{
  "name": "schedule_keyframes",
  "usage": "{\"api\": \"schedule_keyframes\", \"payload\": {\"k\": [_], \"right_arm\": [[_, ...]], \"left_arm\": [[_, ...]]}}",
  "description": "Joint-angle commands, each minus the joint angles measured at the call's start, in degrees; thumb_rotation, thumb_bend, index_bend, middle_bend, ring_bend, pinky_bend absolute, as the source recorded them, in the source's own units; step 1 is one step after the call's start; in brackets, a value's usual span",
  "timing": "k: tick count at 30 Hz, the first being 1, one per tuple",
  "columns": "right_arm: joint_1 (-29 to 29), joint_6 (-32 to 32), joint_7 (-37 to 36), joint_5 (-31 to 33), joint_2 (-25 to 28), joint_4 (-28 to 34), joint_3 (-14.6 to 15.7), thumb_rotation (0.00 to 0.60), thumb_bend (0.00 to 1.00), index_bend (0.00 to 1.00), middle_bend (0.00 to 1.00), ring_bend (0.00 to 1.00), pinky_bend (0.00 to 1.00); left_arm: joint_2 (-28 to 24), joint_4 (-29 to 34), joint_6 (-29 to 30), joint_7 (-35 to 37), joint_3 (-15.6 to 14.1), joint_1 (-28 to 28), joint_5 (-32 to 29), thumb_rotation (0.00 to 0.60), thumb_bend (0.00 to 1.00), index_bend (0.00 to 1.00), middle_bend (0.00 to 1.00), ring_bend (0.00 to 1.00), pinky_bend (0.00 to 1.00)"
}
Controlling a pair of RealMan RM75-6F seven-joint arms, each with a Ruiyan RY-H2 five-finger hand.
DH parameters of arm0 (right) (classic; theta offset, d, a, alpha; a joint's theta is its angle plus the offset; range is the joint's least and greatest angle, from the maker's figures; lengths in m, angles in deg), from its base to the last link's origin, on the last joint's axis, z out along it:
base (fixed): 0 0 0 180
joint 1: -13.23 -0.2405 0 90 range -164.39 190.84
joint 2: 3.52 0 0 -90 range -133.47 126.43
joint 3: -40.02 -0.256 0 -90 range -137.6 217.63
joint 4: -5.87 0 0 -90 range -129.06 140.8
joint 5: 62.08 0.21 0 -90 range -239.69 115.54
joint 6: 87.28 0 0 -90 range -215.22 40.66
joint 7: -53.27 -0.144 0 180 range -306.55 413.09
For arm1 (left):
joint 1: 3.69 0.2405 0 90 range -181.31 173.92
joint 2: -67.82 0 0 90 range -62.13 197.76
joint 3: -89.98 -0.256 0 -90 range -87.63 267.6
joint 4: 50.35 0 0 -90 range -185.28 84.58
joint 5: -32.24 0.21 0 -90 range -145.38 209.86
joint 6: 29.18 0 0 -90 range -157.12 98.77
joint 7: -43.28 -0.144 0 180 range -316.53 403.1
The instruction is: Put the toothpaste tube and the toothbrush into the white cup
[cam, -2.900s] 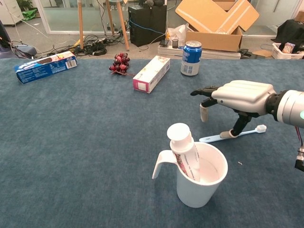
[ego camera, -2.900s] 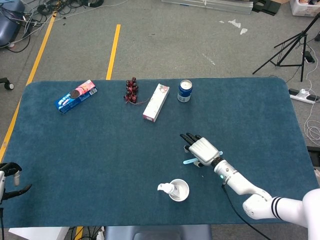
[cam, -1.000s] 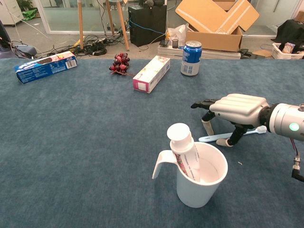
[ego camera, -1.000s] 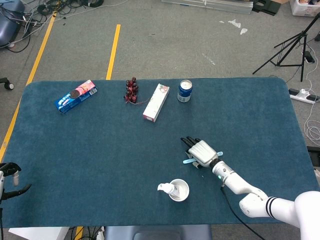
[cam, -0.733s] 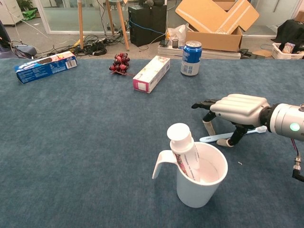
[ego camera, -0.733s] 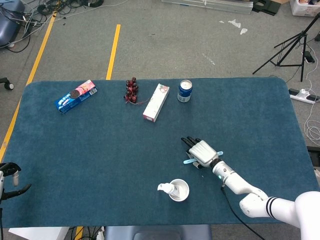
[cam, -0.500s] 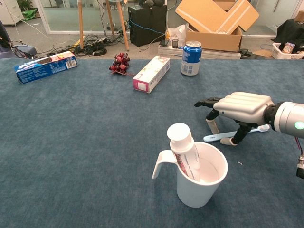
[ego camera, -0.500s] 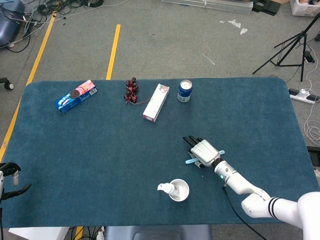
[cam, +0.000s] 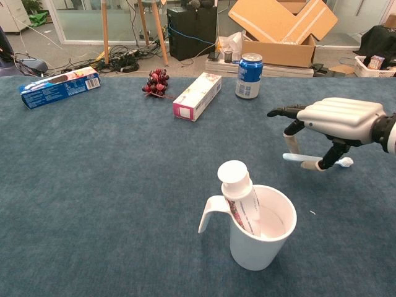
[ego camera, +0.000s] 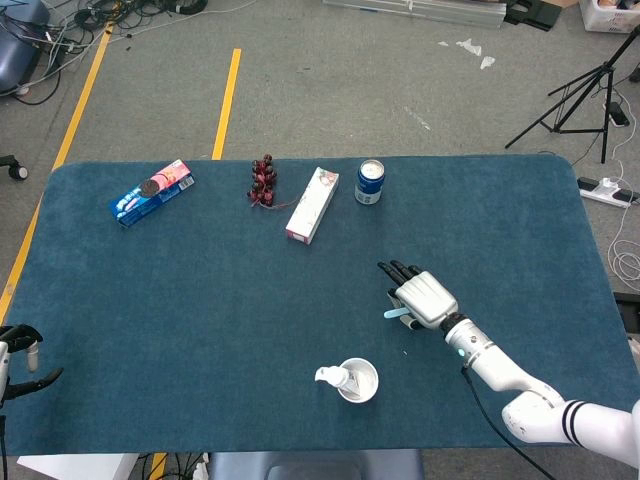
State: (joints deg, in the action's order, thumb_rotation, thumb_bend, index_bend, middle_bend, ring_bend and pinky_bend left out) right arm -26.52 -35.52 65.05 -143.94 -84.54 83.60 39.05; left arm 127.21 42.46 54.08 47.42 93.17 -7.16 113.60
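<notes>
The white cup stands near the table's front edge. The toothpaste tube leans inside it, white cap up. My right hand is to the right of the cup and farther back, palm down. It pinches the light blue toothbrush under the palm, and the brush seems lifted off the cloth. Its white head points right. A small part of my left hand shows at the far left edge, fingers apart, holding nothing.
Along the back stand a pink-and-white box, a blue can, dark red grapes and a blue biscuit box. The blue table cloth spreads wide between them and the cup.
My right hand closed on the toothbrush, then rose and shifted right and away from the cup with the brush in it. Cup and tube stayed put.
</notes>
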Motion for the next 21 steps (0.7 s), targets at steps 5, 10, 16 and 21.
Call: {"api": "schedule_keyframes", "payload": {"k": [5, 10, 16, 21], "right_arm": [[0.89, 1.83, -0.35, -0.40, 2.66, 3.00, -0.61, 0.600, 0.24, 0.57, 0.03, 0.00, 0.24], [1.36, 2.90, -0.15, -0.73, 4.11, 4.83, -0.91, 0.600, 0.24, 0.57, 0.03, 0.00, 0.24], [1.92, 4.20, 0.07, -1.22, 5.78, 7.06, -1.24, 0.600, 0.24, 0.57, 0.03, 0.00, 0.24], [2.40, 5.21, 0.11, -1.63, 7.02, 8.61, -1.47, 0.600, 0.24, 0.57, 0.03, 0.00, 0.24]], "left_arm": [[0.08, 0.00, -0.18, -0.26, 0.01, -0.09, -0.10, 0.600, 0.00, 0.77, 0.45, 0.36, 0.40], [0.07, 0.05, -0.24, -0.36, 0.01, -0.10, -0.19, 0.600, 0.00, 0.77, 0.45, 0.36, 0.40], [0.07, 0.06, -0.34, -0.49, 0.02, -0.14, -0.28, 0.600, 0.00, 0.77, 0.45, 0.36, 0.40], [0.13, 0.06, -0.40, -0.71, -0.01, -0.15, -0.34, 0.600, 0.00, 0.77, 0.45, 0.36, 0.40]]}}
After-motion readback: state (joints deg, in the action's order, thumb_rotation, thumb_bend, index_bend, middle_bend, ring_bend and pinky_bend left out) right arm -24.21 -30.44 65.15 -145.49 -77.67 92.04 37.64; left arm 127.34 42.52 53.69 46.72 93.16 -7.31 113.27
